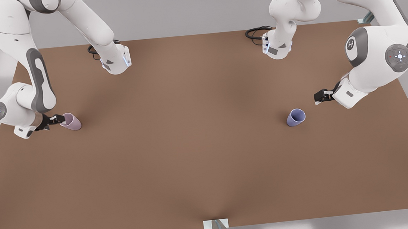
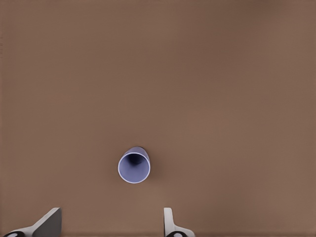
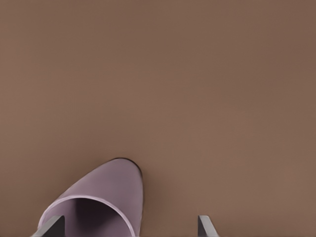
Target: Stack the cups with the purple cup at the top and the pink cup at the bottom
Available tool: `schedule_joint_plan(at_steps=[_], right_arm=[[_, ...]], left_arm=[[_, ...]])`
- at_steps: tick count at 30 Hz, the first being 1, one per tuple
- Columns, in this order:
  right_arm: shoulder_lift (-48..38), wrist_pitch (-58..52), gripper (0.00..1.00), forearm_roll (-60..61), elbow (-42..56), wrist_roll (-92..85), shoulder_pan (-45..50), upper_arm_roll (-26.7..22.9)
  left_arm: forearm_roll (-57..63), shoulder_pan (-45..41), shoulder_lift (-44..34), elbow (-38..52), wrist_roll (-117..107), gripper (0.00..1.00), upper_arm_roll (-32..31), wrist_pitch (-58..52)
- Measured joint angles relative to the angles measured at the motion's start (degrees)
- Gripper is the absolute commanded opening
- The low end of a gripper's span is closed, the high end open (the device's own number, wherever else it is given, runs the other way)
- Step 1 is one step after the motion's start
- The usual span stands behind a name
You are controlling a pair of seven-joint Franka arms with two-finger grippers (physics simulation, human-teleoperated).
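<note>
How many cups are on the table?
2. The pink cup stands at the front view's left, by the right gripper. The purple cup stands at the right, near the left gripper.

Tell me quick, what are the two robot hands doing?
Left gripper: open, empty, above the table, apart from the purple cup.
Right gripper: open, at the pink cup's rim, not gripping it.

A brown table (image 1: 199, 157) fills most of the front view, matte and plain. 2 black cables (image 1: 255, 31) coil at its far edge. A small white bracket (image 1: 208, 224) sits at its near edge.
</note>
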Motion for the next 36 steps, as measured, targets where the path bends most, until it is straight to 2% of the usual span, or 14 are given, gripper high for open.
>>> schedule_joint_plan(at_steps=[3,4,6,12,14,20,21,25,27,32,36], right_arm=[[1.9,3.1,1.0,0.0,-1.6,-0.6,-1.1,0.0],[2.5,4.0,0.92,0.0,-1.8,-0.8,-1.1,0.0],[3.6,5.6,0.43,0.0,-1.8,-1.1,-1.0,0.0],[6.1,8.6,0.33,0.0,-1.2,-2.3,-0.5,0.1],[6.3,9.2,0.22,0.0,-1.2,-2.6,-0.5,0.1],[6.0,9.1,0.21,0.1,0.6,-3.2,-0.4,1.2],[5.9,8.0,0.21,0.1,3.0,-3.0,-0.4,3.1],[5.7,0.0,0.21,0.0,12.2,0.4,0.5,17.3],[5.8,-3.7,0.21,-0.1,15.3,3.4,5.4,20.0],[6.5,-9.6,0.21,-0.8,20.1,14.5,23.9,20.8],[15.4,-10.8,0.21,-4.7,30.1,25.5,36.8,20.4]], left_arm=[[0.2,0.0,-0.1,0.0,0.0,1.0,0.0,0.0],[0.2,0.0,0.0,0.0,0.0,1.0,0.0,0.0],[0.3,0.0,0.1,-0.1,0.0,1.0,0.0,0.0],[0.4,0.3,0.0,-0.2,0.0,1.0,0.0,-0.4],[0.4,0.3,-0.1,0.0,-0.1,1.0,0.0,-0.5],[0.4,0.3,-0.2,0.1,-0.1,1.0,0.0,-0.6],[0.4,0.3,-0.2,0.2,-0.1,1.0,0.0,-0.6],[0.4,0.3,-0.3,0.2,-0.1,1.0,0.0,-0.7],[0.4,0.3,-0.4,0.2,-0.1,1.0,0.0,-0.8],[0.5,0.2,-0.4,0.4,-0.2,1.0,-0.3,-1.5],[1.2,0.3,-0.1,0.8,-0.1,1.0,-0.2,-1.7]])
